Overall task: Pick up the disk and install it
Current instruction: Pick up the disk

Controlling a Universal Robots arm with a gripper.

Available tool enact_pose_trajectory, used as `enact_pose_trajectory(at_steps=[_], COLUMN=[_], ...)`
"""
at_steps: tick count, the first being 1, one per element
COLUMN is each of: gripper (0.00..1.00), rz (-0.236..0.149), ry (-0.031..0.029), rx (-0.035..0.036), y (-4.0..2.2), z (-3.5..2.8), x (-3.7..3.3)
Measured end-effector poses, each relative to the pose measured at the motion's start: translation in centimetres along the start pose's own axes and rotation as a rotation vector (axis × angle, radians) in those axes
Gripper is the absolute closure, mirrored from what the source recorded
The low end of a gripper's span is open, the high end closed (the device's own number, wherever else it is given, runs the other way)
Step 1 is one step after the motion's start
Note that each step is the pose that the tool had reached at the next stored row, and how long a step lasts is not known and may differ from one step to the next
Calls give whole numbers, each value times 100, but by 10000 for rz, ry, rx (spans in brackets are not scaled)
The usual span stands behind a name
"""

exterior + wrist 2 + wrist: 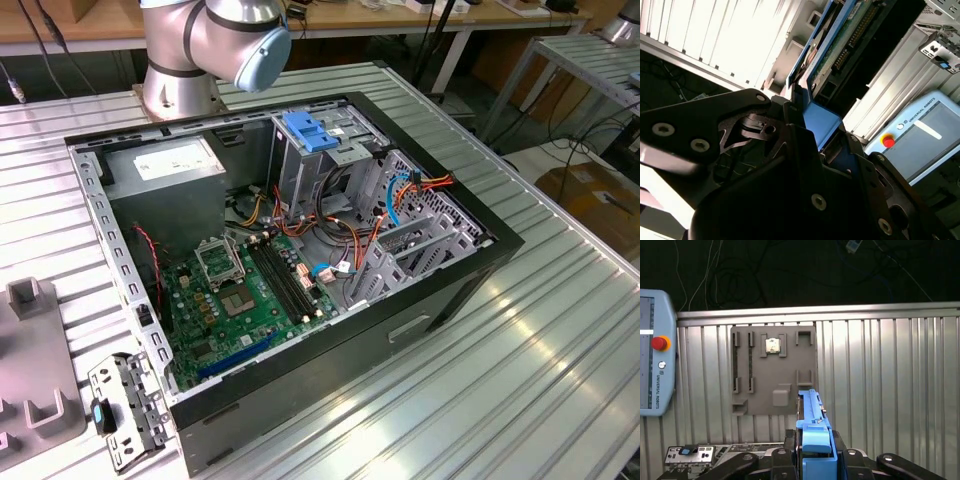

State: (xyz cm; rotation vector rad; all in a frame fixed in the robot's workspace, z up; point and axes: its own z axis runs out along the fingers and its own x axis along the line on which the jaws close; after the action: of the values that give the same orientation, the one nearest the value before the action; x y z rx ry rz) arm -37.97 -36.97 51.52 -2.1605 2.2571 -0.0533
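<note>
Facing pendant (655, 372) and fixture (772, 371), holding disk (811, 412) on edge above table (890, 390), pinched between gripper (814, 447) jaws. Seems the transfer step: not yet inside case (330, 365). Seating probably calls for squaring it with cage (300, 180).

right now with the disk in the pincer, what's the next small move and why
Probably carry it toward the drive cage in the open case: the pincer is shut on the disk, held clear of the grey fixture plate, so it is picked but not installed.
</note>
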Motion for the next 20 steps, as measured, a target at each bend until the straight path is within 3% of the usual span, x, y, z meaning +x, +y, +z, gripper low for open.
enact_pose_trajectory(at_steps=[3, 6, 10, 20], gripper=[63, 63, 63, 63], rz=[4, 17, 22, 24], ry=[1, -8, -8, -8], rx=[34, 211, 212, 212], y=[-27, -36, -170, -366], z=[5, 18, 36, 59], x=[-1, -2, -8, 14])
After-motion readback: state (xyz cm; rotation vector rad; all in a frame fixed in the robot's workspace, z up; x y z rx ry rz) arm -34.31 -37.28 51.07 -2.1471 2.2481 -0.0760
